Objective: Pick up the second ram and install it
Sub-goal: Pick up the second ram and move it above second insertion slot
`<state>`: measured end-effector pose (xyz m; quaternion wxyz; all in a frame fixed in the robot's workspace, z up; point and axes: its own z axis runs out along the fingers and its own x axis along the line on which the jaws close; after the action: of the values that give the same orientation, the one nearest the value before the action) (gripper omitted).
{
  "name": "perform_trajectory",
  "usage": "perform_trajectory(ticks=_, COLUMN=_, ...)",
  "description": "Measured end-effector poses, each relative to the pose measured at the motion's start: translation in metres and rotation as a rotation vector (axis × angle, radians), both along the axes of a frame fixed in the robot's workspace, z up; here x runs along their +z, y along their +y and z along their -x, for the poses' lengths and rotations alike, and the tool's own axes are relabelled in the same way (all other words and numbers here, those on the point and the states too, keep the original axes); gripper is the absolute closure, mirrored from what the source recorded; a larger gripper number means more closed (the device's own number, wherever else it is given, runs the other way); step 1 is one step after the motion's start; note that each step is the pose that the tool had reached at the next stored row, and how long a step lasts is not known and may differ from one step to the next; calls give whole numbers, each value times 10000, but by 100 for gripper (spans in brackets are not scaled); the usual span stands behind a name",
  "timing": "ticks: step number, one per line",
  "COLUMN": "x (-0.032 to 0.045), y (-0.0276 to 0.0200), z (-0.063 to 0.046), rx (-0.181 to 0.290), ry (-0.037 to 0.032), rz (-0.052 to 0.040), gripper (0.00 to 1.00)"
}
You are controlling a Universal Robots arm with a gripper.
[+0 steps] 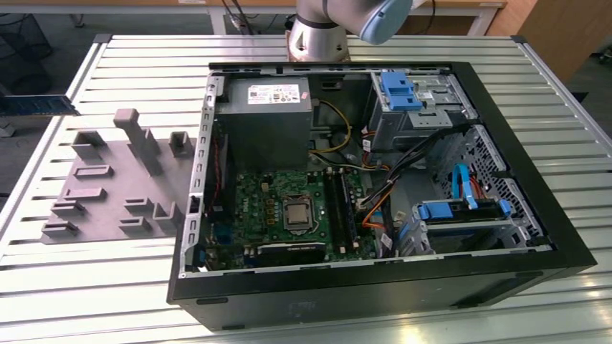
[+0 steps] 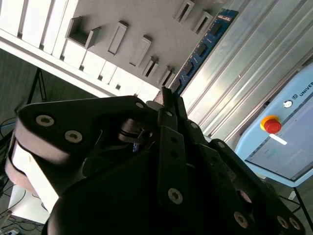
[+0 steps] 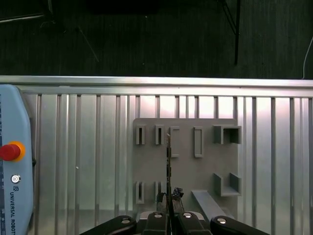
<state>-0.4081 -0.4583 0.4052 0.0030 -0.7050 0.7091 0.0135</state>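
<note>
Clamping second ram (image 3: 168, 159) edge-on, tool (image 3: 168, 198) clear above holder tray (image 3: 188, 178).

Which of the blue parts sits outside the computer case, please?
The memory stick, clamped in the gripper at the exterior view's far left, past the grey tray; the two blue drive brackets sit inside the case.

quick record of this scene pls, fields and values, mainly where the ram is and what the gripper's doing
gripper: shut on the second ram
second ram: blue stick with black chips, held by one end, in the air, outside the case
holder tray: grey, on the table, at the exterior view's left of the case
computer case: open, lying on the table
motherboard: green, inside the case
install: not yet done
</note>
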Motion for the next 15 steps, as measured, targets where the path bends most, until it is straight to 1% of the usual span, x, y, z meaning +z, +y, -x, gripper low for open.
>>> perform_trajectory(ticks=11, x=44, y=0, z=0, rx=0, ry=-1, rz=0, gripper=86)
perform_trajectory(ticks=15, x=71, y=0, z=0, rx=-1, ry=0, rz=0, gripper=86)
